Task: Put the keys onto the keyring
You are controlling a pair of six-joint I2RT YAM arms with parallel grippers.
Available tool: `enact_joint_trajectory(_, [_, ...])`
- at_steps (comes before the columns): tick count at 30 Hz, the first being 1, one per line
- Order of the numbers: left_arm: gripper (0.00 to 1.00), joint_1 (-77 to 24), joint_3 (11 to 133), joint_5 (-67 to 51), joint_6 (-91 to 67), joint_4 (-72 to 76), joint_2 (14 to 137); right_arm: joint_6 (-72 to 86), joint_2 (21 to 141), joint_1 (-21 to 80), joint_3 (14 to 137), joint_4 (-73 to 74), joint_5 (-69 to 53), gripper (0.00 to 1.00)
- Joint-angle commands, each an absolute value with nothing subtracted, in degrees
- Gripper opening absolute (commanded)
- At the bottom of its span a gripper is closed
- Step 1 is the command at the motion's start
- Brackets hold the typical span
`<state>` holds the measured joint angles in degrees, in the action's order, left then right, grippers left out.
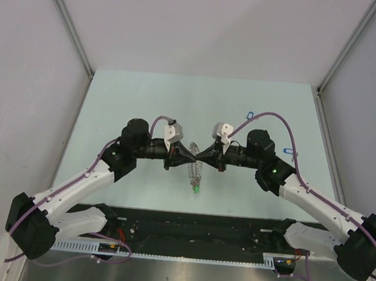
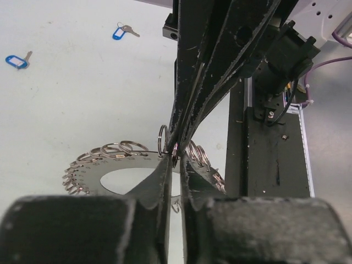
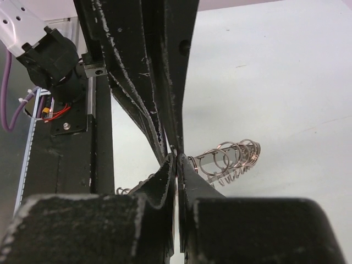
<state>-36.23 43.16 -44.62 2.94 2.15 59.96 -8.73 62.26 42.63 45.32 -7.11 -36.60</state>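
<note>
Gripping keyring (image 1: 196, 172) mid-desk, hung edge-on between clenched left fingers (image 2: 157, 187) and right fingers (image 3: 157, 187), with keys (image 1: 249, 113) lying loose toward desk's (image 1: 146, 98) far-right corner, nearer right arm (image 1: 314, 196).

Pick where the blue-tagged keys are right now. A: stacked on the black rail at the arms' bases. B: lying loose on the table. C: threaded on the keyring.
B: both blue-tagged keys lie flat on the table, well apart from the keyring.
</note>
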Motion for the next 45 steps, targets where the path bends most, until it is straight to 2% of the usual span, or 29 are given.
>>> enact_joint_trajectory(1, [0.05, -36.47, 43.24, -45.53, 2.37, 5.71, 59.85, -8.44, 60.47, 43.24, 45.88, -10.11, -38.06, 0.00])
enact_joint_trajectory(2, [0.00, -36.47, 43.07, -45.27, 2.37, 5.89, 59.77, -8.18, 60.47, 43.24, 45.88, -10.02, -37.71, 0.00])
enact_joint_trajectory(3, [0.00, -36.47, 42.98, -45.18, 2.55, 5.80, 59.59, -7.13, 60.29, 43.24, 45.88, -10.02, -36.83, 0.04])
enact_joint_trajectory(4, [0.00, -36.47, 42.89, -44.13, 2.64, 5.89, 59.33, -6.25, 60.03, 43.24, 45.79, -10.28, -35.96, 0.17])
enact_joint_trajectory(6, [0.00, -36.47, 41.93, -43.25, 1.94, 7.03, 58.63, -3.62, 59.33, 43.33, 45.88, -10.37, -32.37, 0.31])
enact_joint_trajectory(7, [0.01, -36.56, 41.49, -42.11, 1.50, 7.64, 58.28, -2.73, 58.20, 43.07, 45.88, -10.02, -31.30, 0.42])
enact_joint_trajectory(9, [0.00, -36.47, 40.08, -41.14, 0.36, 9.57, 57.13, -0.80, 57.05, 42.80, 45.88, -9.15, -28.41, 0.50])
enact_joint_trajectory(14, [0.00, -36.47, 36.92, -37.45, -3.68, 13.79, 53.88, 3.59, 53.44, 40.96, 44.57, -8.09, -25.84, 0.52])
enact_joint_trajectory(24, [0.00, -36.56, 31.47, -34.54, -10.98, 25.30, 50.98, 6.41, 53.17, 39.64, 40.96, -9.31, -31.46, 0.50])
enact_joint_trajectory(26, [0.00, -36.47, 30.33, -34.72, -11.95, 28.03, 50.98, 7.29, 53.70, 39.55, 39.99, -10.72, -33.47, 0.51])
enact_joint_trajectory(31, [0.00, -36.56, 28.92, -35.51, -12.83, 32.42, 51.15, 8.52, 56.86, 39.64, 39.02, -15.11, -37.08, 0.62])
enact_joint_trajectory(45, [0.00, -36.56, 28.13, -34.11, -13.54, 36.91, 51.77, 10.28, 60.65, 40.34, 38.15, -23.29, -47.01, 0.63])
